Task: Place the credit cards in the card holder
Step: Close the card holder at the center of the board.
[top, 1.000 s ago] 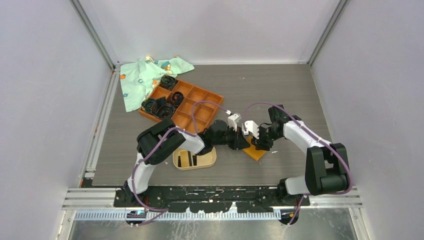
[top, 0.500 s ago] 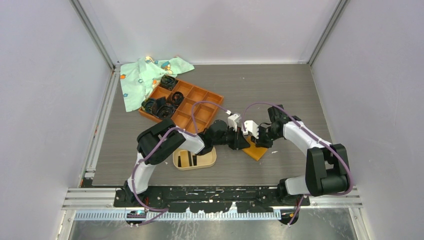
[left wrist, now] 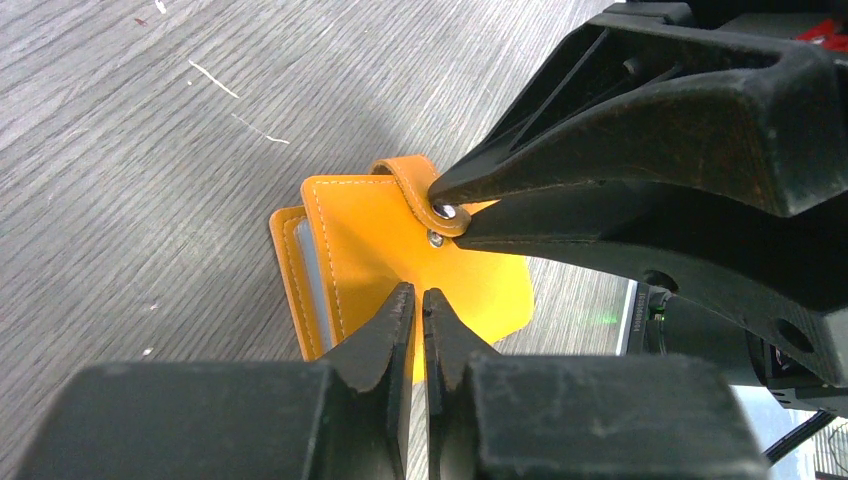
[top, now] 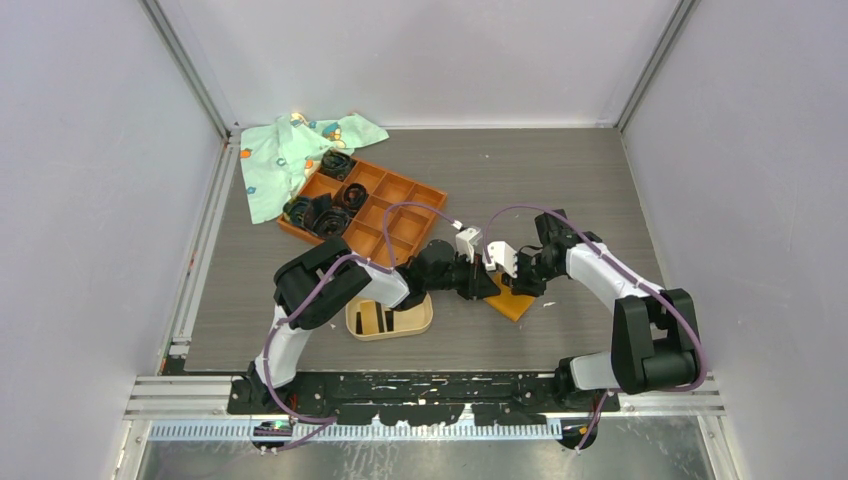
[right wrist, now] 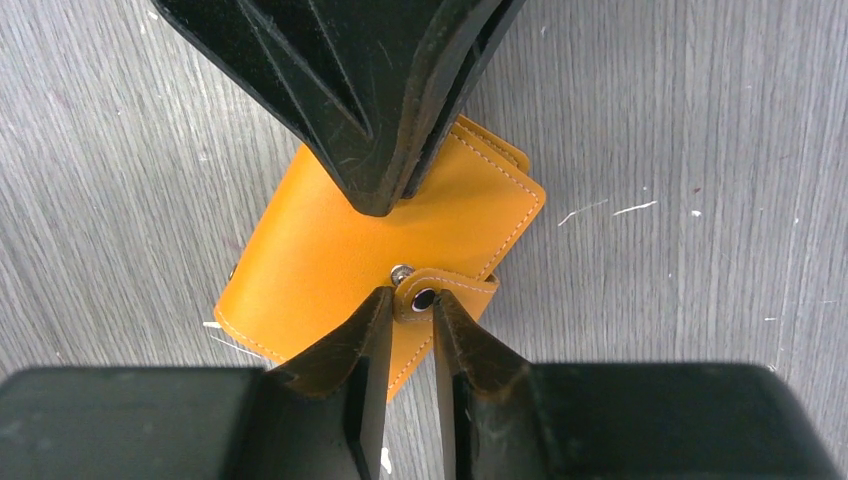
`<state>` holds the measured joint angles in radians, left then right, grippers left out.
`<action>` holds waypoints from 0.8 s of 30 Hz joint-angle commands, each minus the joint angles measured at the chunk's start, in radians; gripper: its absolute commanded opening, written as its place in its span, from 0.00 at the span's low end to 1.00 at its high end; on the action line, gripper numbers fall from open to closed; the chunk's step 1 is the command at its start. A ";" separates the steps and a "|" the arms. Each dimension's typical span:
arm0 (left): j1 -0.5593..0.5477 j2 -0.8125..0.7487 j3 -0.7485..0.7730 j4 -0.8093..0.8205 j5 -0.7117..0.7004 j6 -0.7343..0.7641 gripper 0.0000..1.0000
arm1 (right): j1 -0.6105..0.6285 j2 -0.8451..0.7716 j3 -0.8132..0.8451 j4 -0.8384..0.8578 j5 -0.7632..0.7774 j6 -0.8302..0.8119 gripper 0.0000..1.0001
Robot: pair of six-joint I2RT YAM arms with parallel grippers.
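A pale edge shows between the covers of the orange wallet [right wrist: 320,250], which lies flat on the table [top: 560,180] right of centre, its corners set diagonal to the table edges. With tips pressed together, the left gripper [left wrist: 420,300] bears on the cover, I judge to pin it, while the right gripper [right wrist: 410,305] pinches the snap strap [right wrist: 440,290], probably to pull it open. Left of the wallet and nearer, the card holder [top: 385,334] sits open side up, long axis running left to right.
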<state>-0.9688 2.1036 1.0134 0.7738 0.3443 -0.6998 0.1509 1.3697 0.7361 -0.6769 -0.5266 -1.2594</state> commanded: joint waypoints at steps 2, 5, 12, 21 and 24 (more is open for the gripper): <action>-0.005 0.002 0.010 0.053 0.008 0.008 0.09 | 0.004 -0.031 0.020 -0.008 0.033 -0.008 0.28; -0.004 0.000 0.008 0.055 0.007 0.008 0.08 | 0.004 -0.031 0.020 -0.007 0.039 -0.009 0.27; -0.004 0.001 0.006 0.057 0.007 0.008 0.08 | 0.003 -0.033 0.024 -0.014 0.031 -0.010 0.20; -0.005 -0.002 0.004 0.057 0.006 0.008 0.08 | -0.009 -0.025 0.052 -0.059 -0.007 0.000 0.10; -0.005 -0.004 0.001 0.058 0.007 0.007 0.08 | -0.015 -0.020 0.061 -0.079 -0.030 -0.001 0.06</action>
<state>-0.9688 2.1036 1.0134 0.7746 0.3443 -0.6998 0.1455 1.3617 0.7547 -0.7128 -0.5133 -1.2591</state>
